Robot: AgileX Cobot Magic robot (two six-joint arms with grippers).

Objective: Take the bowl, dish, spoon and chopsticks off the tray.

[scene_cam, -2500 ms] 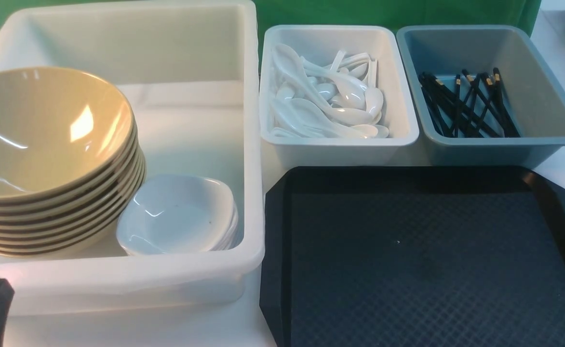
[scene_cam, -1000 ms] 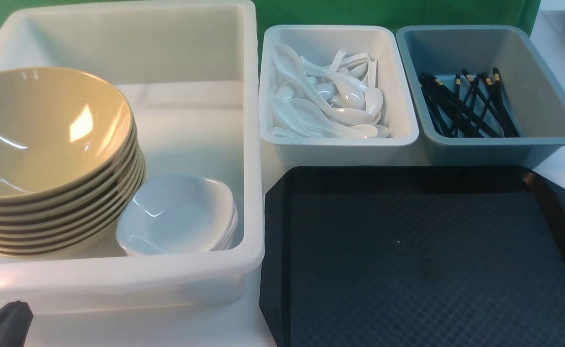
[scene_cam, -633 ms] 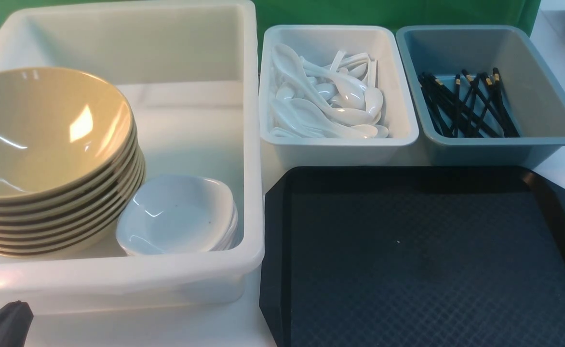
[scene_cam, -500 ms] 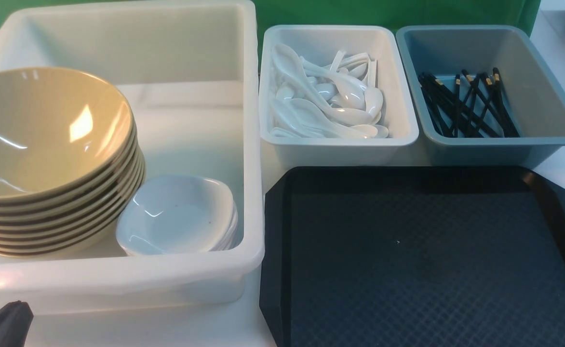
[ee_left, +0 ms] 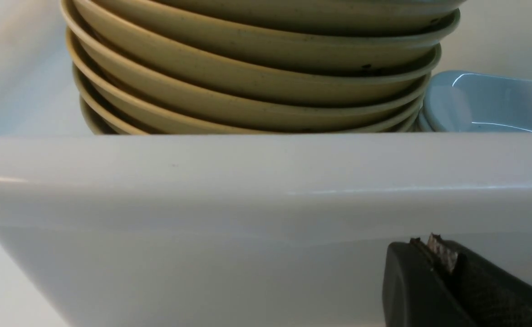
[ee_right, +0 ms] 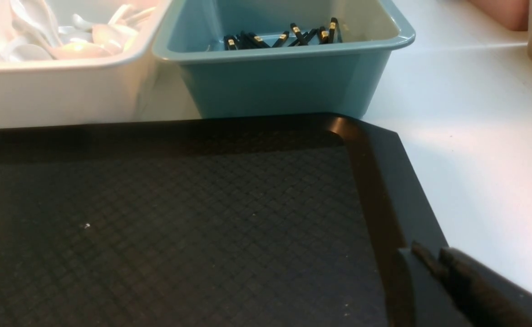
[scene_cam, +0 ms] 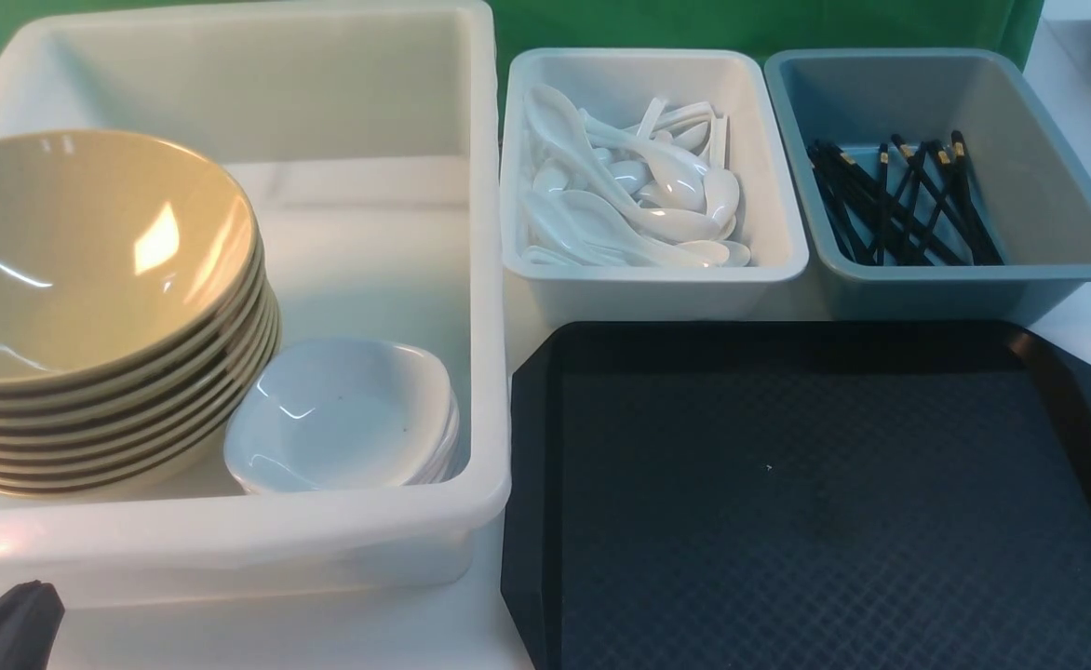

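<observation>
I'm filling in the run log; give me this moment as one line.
tray: bare | bowls, dishes: large white tub | left gripper: shut, outside tub | right gripper: over tray rim

The tray lies bare. Beyond it stand a white tub of spoons and a blue tub of chopsticks. The right gripper looks nearly closed.

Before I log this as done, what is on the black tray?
Nothing shows on the tray: only its bare diamond-textured surface. Its near edge runs out of view.
</observation>
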